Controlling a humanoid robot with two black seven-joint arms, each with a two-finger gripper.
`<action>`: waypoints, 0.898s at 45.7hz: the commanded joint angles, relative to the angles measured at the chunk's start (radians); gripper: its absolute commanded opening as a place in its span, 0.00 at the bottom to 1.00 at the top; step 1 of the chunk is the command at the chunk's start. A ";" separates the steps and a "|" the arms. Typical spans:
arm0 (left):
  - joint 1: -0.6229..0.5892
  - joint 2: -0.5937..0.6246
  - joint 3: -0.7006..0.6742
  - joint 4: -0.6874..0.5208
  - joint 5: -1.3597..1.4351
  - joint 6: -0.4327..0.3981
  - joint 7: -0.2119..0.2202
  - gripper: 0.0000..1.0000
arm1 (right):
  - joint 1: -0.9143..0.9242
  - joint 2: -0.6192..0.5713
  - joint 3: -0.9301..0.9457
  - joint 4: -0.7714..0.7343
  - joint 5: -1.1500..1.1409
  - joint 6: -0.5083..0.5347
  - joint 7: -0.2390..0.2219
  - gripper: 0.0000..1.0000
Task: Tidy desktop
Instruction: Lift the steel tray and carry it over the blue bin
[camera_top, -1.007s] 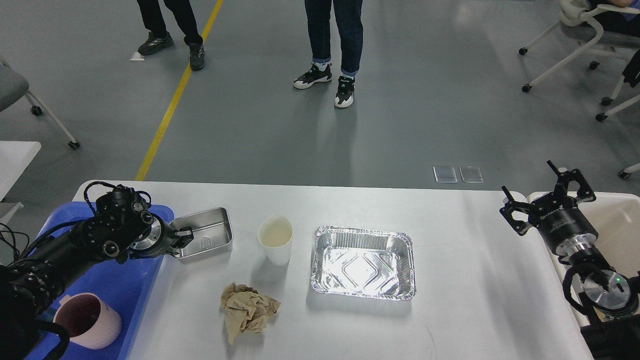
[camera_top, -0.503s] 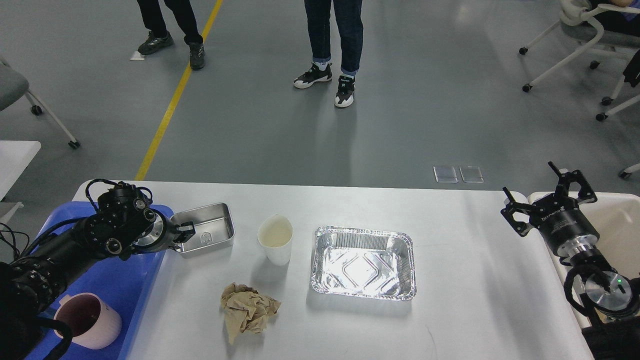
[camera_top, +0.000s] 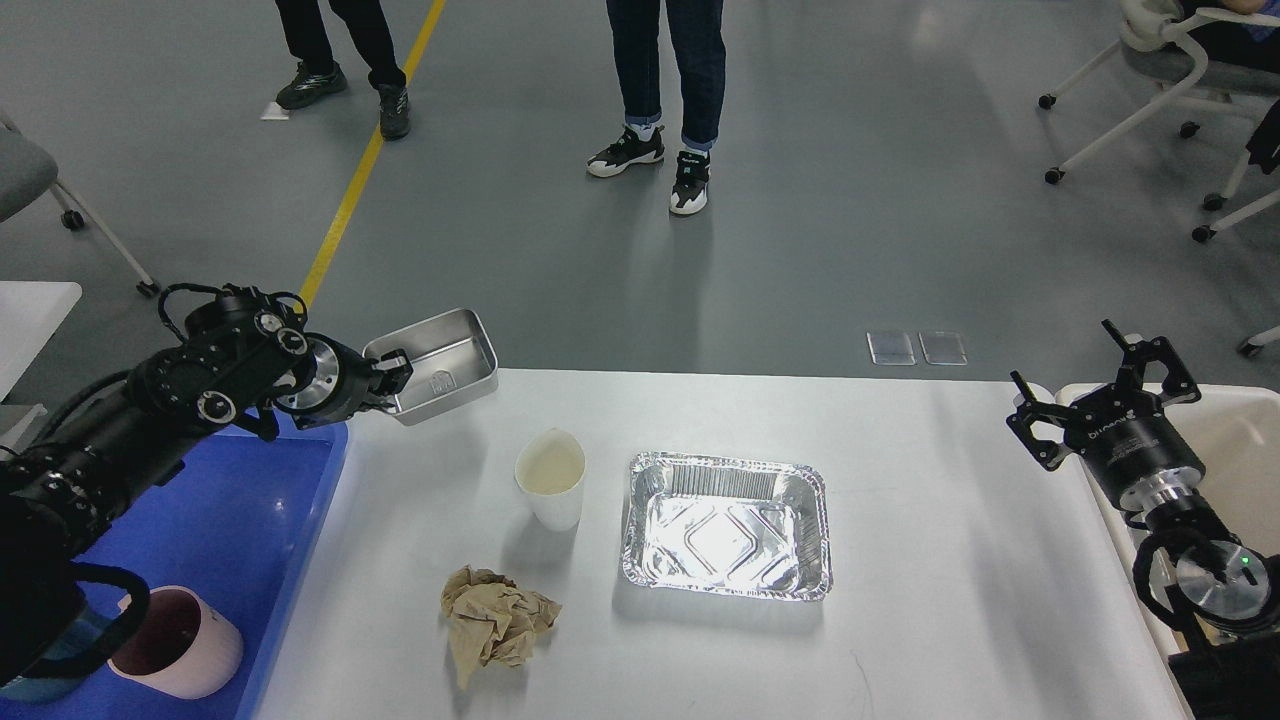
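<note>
Desktop (camera_top: 930, 520), the wide white table surface in front of the robot, is not yet tidy: a paper cup (camera_top: 551, 489), a foil tray (camera_top: 727, 525) and a crumpled brown paper (camera_top: 495, 620) are lying on it. A small steel container (camera_top: 437, 363) is held in the air above the far left corner, its near rim pinched by the closed jaws of the left gripper (camera_top: 392, 378). The blue tray (camera_top: 250, 500) with a pink mug (camera_top: 175, 643) is just beside, at the left edge. It is judged that the container should be kept level, carried over the tray and lowered until it rests before it is released. The right gripper (camera_top: 1105, 395) is empty, its jaws spread, near the cream bin (camera_top: 1235, 440).
</note>
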 joint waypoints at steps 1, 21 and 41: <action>-0.058 0.113 -0.005 -0.015 -0.127 -0.102 0.001 0.00 | 0.003 -0.003 0.001 0.002 0.000 -0.003 -0.001 1.00; 0.032 0.568 0.005 -0.317 -0.195 -0.269 0.008 0.00 | 0.023 -0.007 0.000 0.002 0.000 -0.008 -0.001 1.00; 0.184 0.722 0.015 -0.311 -0.161 -0.170 0.006 0.00 | 0.027 0.009 -0.014 0.003 -0.002 -0.008 -0.001 1.00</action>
